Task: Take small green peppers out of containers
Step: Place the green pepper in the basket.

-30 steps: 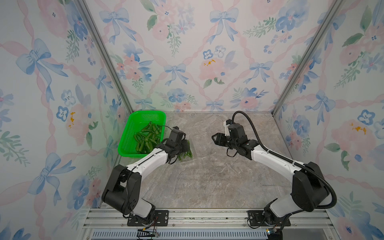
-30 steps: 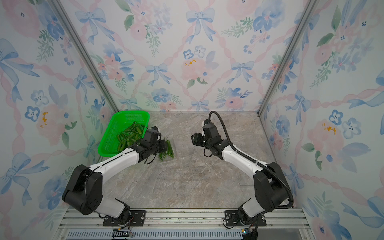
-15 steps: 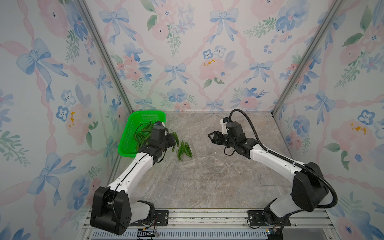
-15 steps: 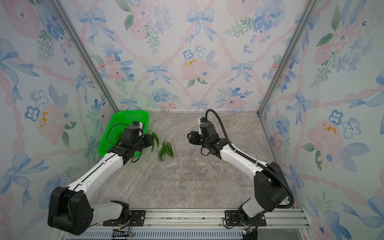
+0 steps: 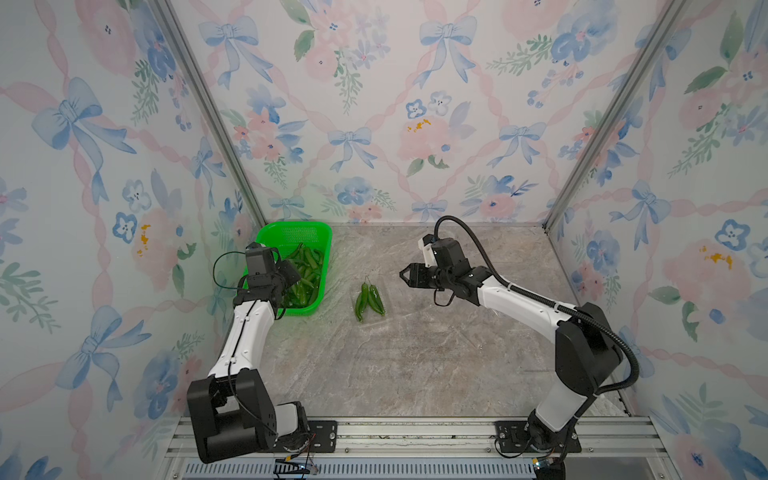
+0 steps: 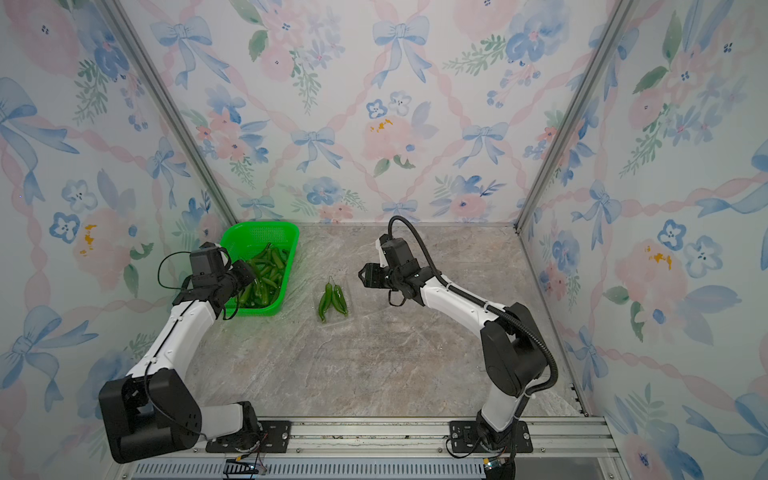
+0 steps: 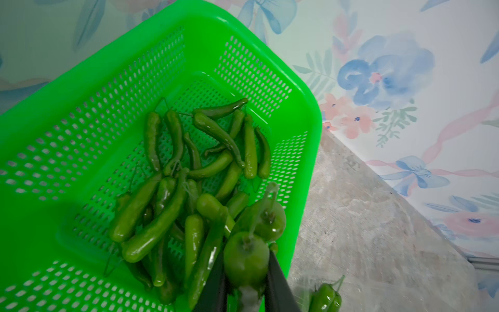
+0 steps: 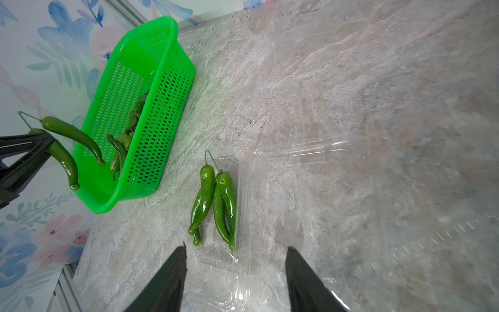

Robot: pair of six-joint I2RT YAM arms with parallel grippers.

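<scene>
Left gripper is clamped on two peppers over basket. Right gripper has jaws apart above open container.

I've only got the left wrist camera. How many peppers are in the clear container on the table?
Observer: Looks like four small green peppers, bunched together in the open container.
Operator: Is the right end effector holding anything?
Observer: No, the right end effector is open and empty, raised beside that container.
Operator: Any other clear containers around?
Observer: None shows in both top views; only the green basket stands nearby.
</scene>
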